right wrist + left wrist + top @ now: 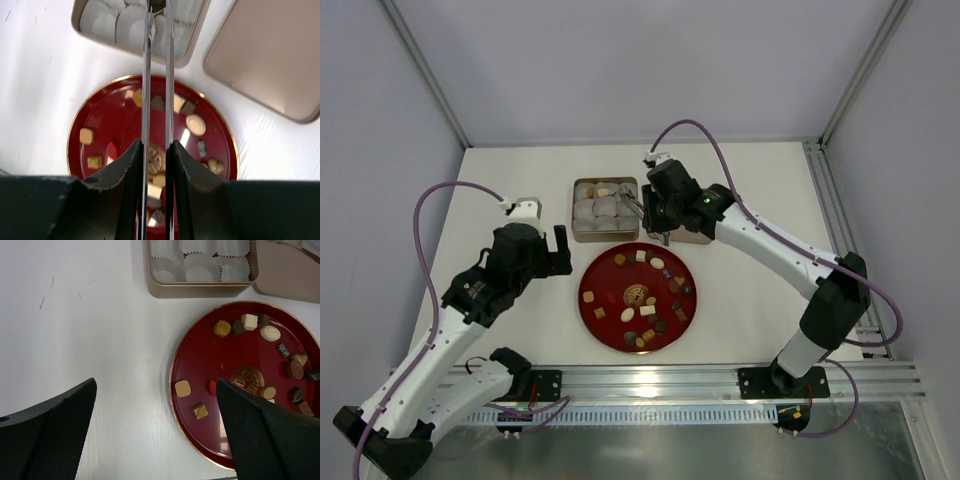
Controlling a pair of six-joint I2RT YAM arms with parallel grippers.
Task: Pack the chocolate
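red lacquer plate (603, 280) at the middle of the white table (520, 180). the chocolate (657, 263) lies scattered over it, and a few pieces sit in the back row of the tin box (577, 215) just behind the plate. the other white paper cups (605, 210) in the box show no filling.

my left arm is folded, elbow low near its base and forearm angled up toward the plate. my left gripper (563, 255) hangs at the plate's left rim with its fingers spread fully wide and nothing between them. from the wrist, one finger (50, 435) is over bare table, and the other (265, 435) overlaps the plate's red field (200, 355). a tan square chocolate (182, 388) shows in the gap.

my right arm stretches from its base at the near right, forearm running up and left, wrist bent over the box's right side. my right gripper (155, 150) is pressed together on a pair of metal tweezers (145, 75). their blades run from the gripper into the box (75, 20). something dark sits at the tips, cut by the frame edge; i cannot tell whether it is pinched.

edges: the flat lid (270, 60) lies just right of the box, near the plate's rim. there is broad open table left of the box and plate, and a metal rail runs along the table's right edge.
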